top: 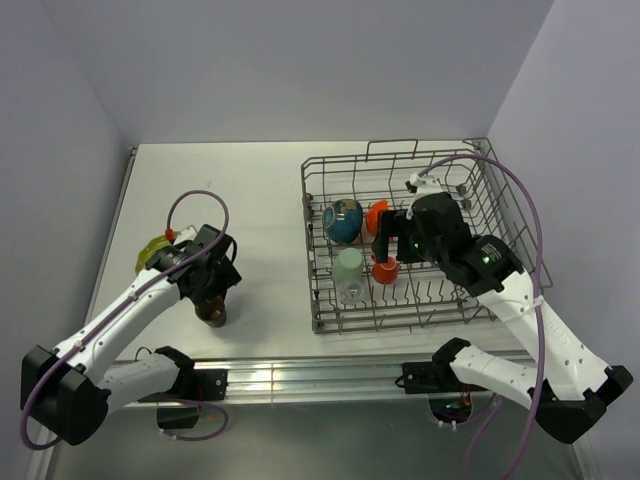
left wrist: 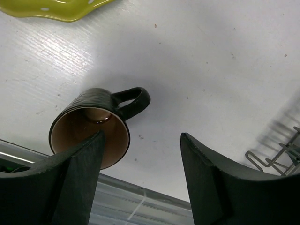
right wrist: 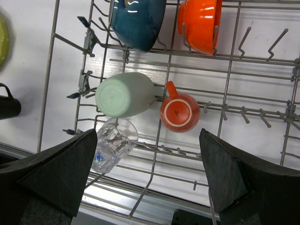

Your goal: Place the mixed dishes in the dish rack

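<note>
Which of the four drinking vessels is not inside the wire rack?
The dark brown mug: it sits on the table near the left end effector, while the pale green cup, clear glass and small orange cup are in the rack.

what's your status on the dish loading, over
Left claw open over dark brown mug. Right claw open above dish rack. Yellow-green plate on table too. Nothing blocking.
</note>
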Robot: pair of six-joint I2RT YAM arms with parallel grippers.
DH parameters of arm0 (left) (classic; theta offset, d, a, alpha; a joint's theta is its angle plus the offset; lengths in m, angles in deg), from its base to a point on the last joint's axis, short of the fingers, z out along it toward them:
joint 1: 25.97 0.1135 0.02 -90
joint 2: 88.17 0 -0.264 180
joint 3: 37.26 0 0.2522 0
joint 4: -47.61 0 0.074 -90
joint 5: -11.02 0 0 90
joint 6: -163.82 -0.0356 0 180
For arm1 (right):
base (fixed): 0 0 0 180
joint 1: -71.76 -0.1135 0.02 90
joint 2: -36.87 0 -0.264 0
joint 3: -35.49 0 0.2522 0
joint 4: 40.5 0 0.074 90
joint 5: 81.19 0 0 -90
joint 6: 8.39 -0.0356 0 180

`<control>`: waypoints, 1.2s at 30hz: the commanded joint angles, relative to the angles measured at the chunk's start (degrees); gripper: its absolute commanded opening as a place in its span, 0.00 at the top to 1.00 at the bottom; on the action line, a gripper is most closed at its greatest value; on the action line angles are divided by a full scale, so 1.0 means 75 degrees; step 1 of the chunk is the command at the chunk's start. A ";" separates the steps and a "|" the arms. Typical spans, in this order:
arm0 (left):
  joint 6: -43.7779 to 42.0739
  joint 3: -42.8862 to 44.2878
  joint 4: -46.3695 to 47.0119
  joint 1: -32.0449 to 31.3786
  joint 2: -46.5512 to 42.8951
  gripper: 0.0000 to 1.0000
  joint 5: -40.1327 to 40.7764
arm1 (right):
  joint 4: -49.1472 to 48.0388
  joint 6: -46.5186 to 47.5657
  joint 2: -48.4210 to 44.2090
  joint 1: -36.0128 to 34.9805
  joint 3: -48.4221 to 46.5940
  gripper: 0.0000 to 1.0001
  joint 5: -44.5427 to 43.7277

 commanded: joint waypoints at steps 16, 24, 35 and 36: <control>-0.0729 -0.0682 0.1426 0.0156 0.1040 0.52 -0.1065 | 0.0433 0.0036 -0.0698 -0.0046 -0.0564 0.03 -0.0116; -0.0999 -0.0414 0.1357 0.0203 0.1158 1.00 -0.1290 | 0.0515 0.0001 -0.0862 -0.0058 -0.0775 0.03 0.0129; -0.1502 0.3616 0.0136 0.0203 0.0034 1.00 -0.2224 | -0.0421 -0.0175 -0.0674 -0.0046 -0.0764 0.03 0.3701; -0.1491 0.3932 0.0242 0.0191 -0.0072 1.00 -0.2436 | -0.0678 -0.0233 -0.0640 -0.0046 -0.0706 0.03 0.4006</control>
